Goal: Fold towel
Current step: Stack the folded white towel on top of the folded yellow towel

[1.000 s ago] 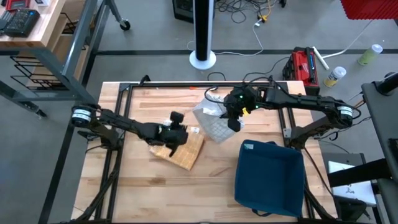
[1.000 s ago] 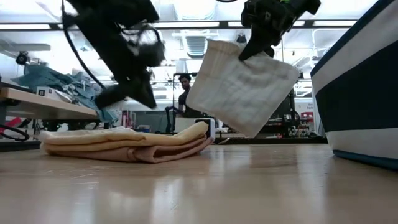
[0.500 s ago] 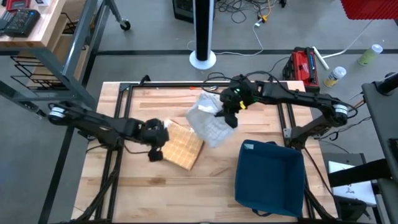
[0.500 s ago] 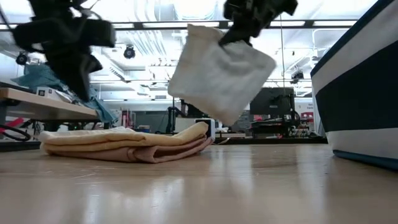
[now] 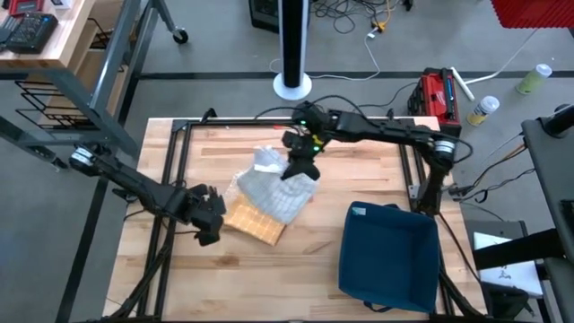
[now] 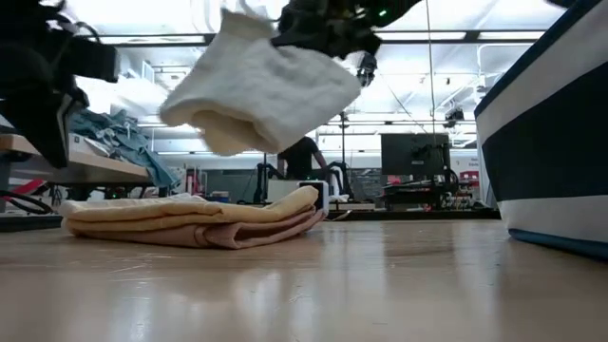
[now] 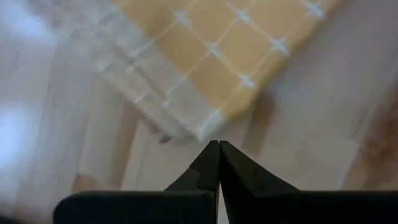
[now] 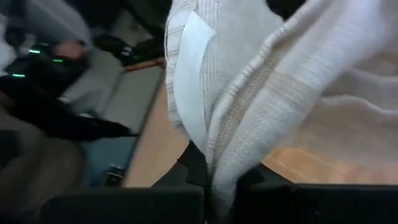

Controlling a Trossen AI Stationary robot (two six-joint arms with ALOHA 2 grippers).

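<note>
Two towels in play: right gripper (image 5: 299,163) is clamping the white towel (image 5: 273,190) in the air, hanging over the folded yellow towel (image 5: 253,221) lying on the table (image 5: 359,184). Left gripper (image 5: 208,229) is sitting clenched, holding nothing, just beside the yellow towel's corner.

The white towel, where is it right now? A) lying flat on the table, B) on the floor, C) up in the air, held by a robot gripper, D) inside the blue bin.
C: the right gripper is shut on the white towel, which hangs in the air above the folded yellow towel lying on the table.
</note>
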